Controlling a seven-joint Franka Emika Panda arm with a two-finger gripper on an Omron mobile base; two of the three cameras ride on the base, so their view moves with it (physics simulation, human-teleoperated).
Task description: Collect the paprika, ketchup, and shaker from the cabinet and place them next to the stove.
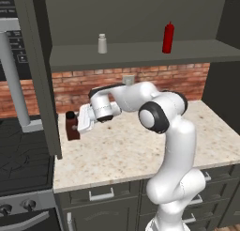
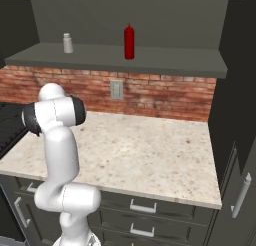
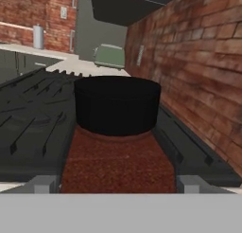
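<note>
Beside the stove (image 1: pixel 23 155), at the counter's (image 1: pixel 140 150) left end, stands the paprika (image 1: pixel 71 126) between my gripper (image 1: pixel 80 123) jaws, spread wide (whether they press it I cannot tell). Further right, on the cabinet (image 1: pixel 140 54) shelf, wait the shaker (image 1: pixel 102 43) and ketchup (image 1: pixel 168 38).

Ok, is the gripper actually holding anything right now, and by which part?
Cannot tell. The gripper straddles the paprika at its body below the cap, bottle standing on the counter; whether the jaws press it or stand just clear isn't visible.
</note>
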